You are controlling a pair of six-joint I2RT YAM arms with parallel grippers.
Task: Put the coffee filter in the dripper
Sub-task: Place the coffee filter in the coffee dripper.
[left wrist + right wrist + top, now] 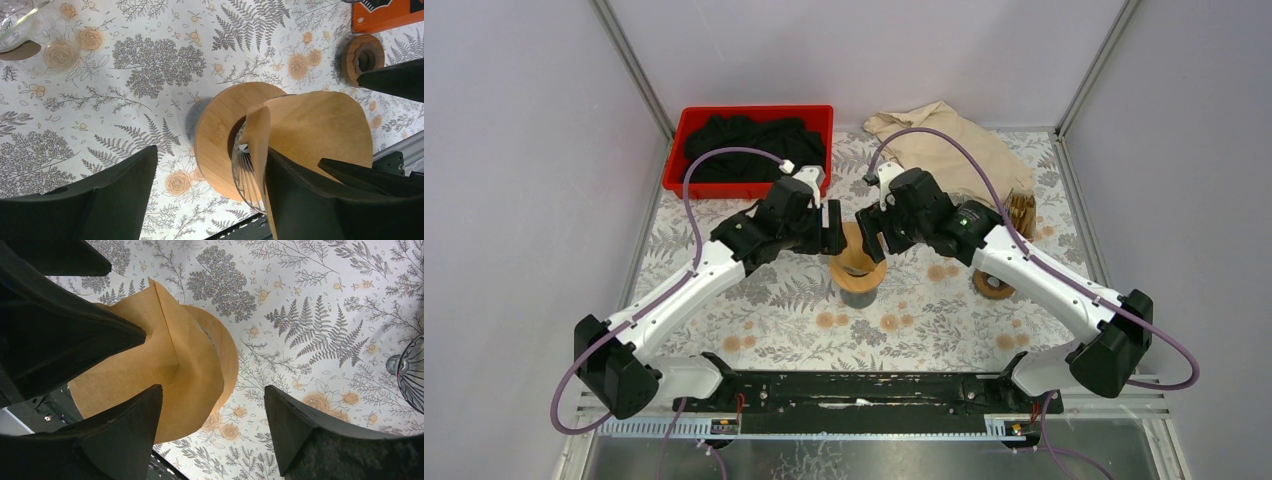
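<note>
The glass dripper (857, 283) with its wooden collar (220, 130) stands mid-table. A brown paper coffee filter (315, 125) sits in its mouth as an open cone with one fold standing up; it also shows in the right wrist view (150, 375). My left gripper (836, 232) is open just left of the dripper top; in the left wrist view (210, 155) one finger (310, 200) rests against the filter's edge. My right gripper (871, 235) is open just right of it and holds nothing (212, 390), with one finger (125, 435) over the filter.
A red bin (679, 150) of black cloth stands at the back left. A beige cloth bag (944, 145) lies at the back right. A stack of brown filters (1022, 212) and a wooden ring (994, 285) lie to the right. A glass vessel (412, 372) stands nearby.
</note>
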